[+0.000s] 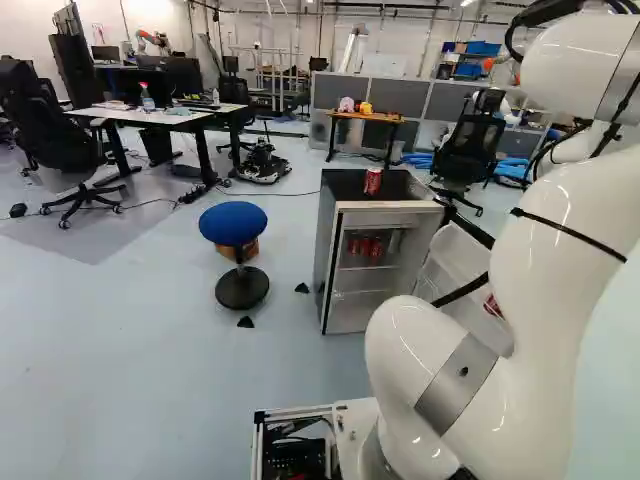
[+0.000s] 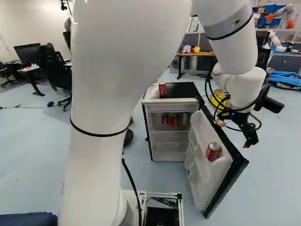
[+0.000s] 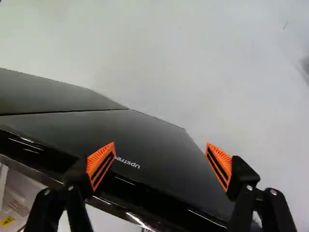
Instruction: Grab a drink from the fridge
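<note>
My gripper (image 2: 247, 139) hangs at the outer side of the fridge door (image 2: 196, 141) in the right base view. In the wrist view the gripper (image 3: 161, 163) stands open, orange pads wide apart and nothing held, over the door's dark outer face (image 3: 145, 137) and its glossy edge. The small fridge (image 1: 324, 262) stands with its door swung wide. Several red cans (image 2: 170, 120) are on an upper shelf inside. Another red can (image 2: 213, 151) sits in the door's rack, and one more can (image 1: 372, 181) stands on the black top.
A blue stool (image 1: 233, 224) stands beside the fridge in the left base view, with small black objects on the floor (image 1: 180, 350) between them. Desks (image 1: 165, 117) and office chairs are farther back. Behind the fridge is a wooden table (image 1: 380, 117). Another robot (image 2: 282, 14) shows in the back.
</note>
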